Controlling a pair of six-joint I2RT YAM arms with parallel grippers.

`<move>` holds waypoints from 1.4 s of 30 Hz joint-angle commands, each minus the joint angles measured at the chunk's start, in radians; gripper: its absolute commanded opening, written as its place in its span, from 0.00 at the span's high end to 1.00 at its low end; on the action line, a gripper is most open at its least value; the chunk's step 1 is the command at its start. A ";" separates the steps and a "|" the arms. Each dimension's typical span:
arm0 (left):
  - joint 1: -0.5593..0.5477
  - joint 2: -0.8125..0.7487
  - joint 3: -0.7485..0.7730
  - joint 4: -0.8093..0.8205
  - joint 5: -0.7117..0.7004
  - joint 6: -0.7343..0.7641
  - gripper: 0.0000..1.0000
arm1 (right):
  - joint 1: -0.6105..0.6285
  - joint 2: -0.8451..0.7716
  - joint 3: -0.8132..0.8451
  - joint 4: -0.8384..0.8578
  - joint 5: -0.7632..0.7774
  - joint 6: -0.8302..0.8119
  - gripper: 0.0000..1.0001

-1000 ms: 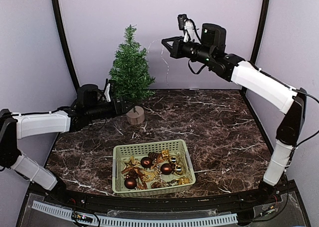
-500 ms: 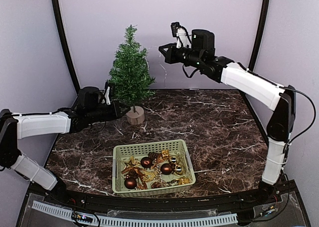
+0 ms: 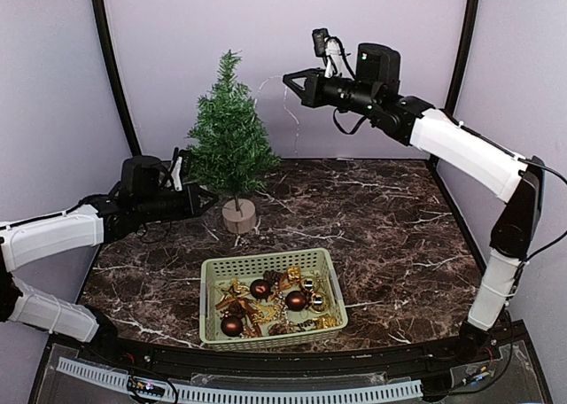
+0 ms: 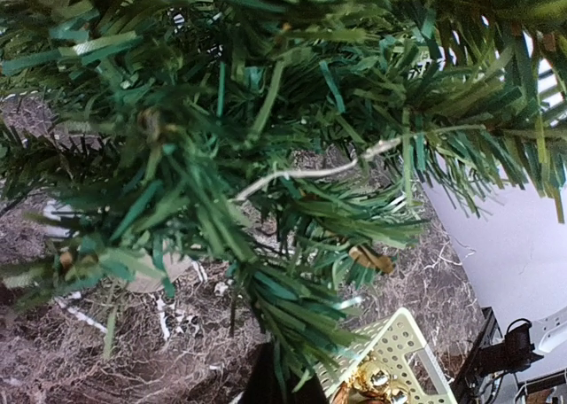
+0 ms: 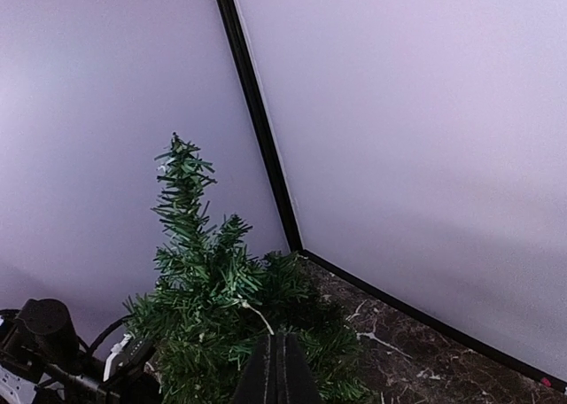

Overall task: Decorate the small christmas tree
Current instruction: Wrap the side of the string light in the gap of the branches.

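Reaching in low from the left with the left arm, white forearm lying almost level just above the table point(image 3: 390, 218), and pressing the left pincer point(image 3: 193, 200) into the lowest branches of the small christmas tree point(image 3: 229, 143). Clenching that pincer tight among the needles. Not possible to tell whether a twig is caught between its tips, with the left wrist view filled by green bristles.

Standing upright on a round wooden stump base point(image 3: 237, 216) at the back left of the table, that tree, behind the basket point(image 3: 266, 264) and apart from it.

Stretching the right arm high from the right side, elbow raised and forearm running roughly level toward the left. Holding the right pincer point(image 3: 288, 76) in the air near the treetop, to its right and not touching it. Pinching a thin pale wire point(image 4: 310, 172) between closed fingers point(image 5: 279, 369), and trailing it down across the tree's branches.

Lying in the basket near the front of the table: dark red baubles point(image 3: 295, 299) and gold ornaments point(image 3: 317, 302).
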 commanded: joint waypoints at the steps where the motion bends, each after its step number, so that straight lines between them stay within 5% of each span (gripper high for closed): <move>1: -0.005 -0.064 -0.004 -0.069 -0.022 0.051 1.00 | -0.001 -0.091 -0.069 0.053 -0.065 0.039 1.00; 7: -0.004 -0.076 0.000 -0.112 -0.016 0.073 1.00 | 0.017 -0.129 -0.112 0.068 -0.075 0.066 1.00; 12: -0.002 -0.107 -0.011 -0.124 -0.038 0.081 1.00 | 0.010 -0.102 -0.079 -0.030 0.127 0.073 1.00; 17: 0.010 -0.143 -0.023 -0.153 -0.037 0.082 1.00 | -0.018 -0.041 -0.055 -0.074 0.171 0.095 1.00; 28: 0.191 -0.190 -0.092 -0.118 0.078 0.094 1.00 | -0.028 0.018 -0.097 -0.104 0.177 0.081 1.00; 42: 0.377 0.092 0.061 0.067 0.236 0.244 1.00 | -0.004 -0.088 -0.242 -0.093 0.023 0.079 1.00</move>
